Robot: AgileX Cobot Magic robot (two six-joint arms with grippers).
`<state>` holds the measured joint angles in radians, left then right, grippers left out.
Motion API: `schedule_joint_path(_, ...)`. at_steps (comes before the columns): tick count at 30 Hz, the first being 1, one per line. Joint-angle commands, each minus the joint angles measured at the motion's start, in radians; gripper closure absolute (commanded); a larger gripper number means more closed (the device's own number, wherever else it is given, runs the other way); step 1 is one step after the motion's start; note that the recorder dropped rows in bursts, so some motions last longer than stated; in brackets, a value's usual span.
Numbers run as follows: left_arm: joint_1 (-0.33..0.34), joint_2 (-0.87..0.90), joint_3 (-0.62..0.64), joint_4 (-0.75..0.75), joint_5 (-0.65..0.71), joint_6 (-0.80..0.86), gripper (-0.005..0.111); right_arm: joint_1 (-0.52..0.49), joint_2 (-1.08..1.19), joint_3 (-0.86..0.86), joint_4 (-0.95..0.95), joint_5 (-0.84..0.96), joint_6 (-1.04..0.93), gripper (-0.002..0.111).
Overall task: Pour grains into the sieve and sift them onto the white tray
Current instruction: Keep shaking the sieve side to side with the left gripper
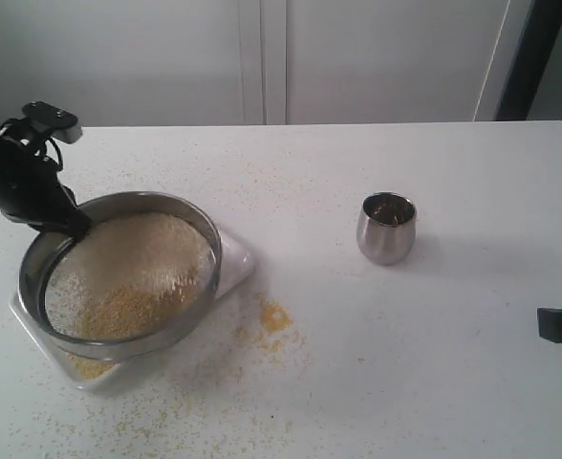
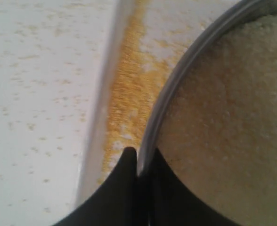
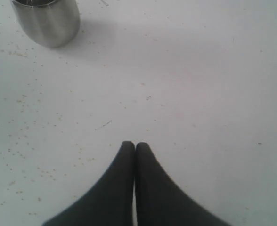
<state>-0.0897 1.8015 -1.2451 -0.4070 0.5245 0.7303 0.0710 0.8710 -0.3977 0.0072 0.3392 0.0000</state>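
Standing apart from the sieve [image 1: 166, 200], a steel cup [image 1: 387, 229] amid scattered grains [image 1: 273, 317].

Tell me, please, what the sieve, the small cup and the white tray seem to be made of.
The sieve looks like steel: its ring is grey with a soft sheen. The cup looks like polished stainless steel, with mirror-like reflections. The white tray is smooth, plain white: plastic or ceramic, I cannot tell which.
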Motion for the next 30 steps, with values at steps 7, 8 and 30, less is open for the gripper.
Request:
schedule_joint_path(7, 0.006, -0.037, -0.002, -0.042, 0.071, 0.06, 0.107, -0.002, -0.002, 0.003, 0.001, -0.006, 0.0, 0.108)
schedule_joint_path(8, 0.004, -0.039, -0.002, -0.042, 0.118, 0.123, 0.107, -0.002, -0.002, 0.003, 0.001, -0.006, 0.0, 0.108)
schedule_joint_path(30, 0.022, -0.056, -0.002, 0.042, -0.013, -0.116, 0.107, -0.002, -0.002, 0.003, 0.001, -0.006, 0.023, 0.108)
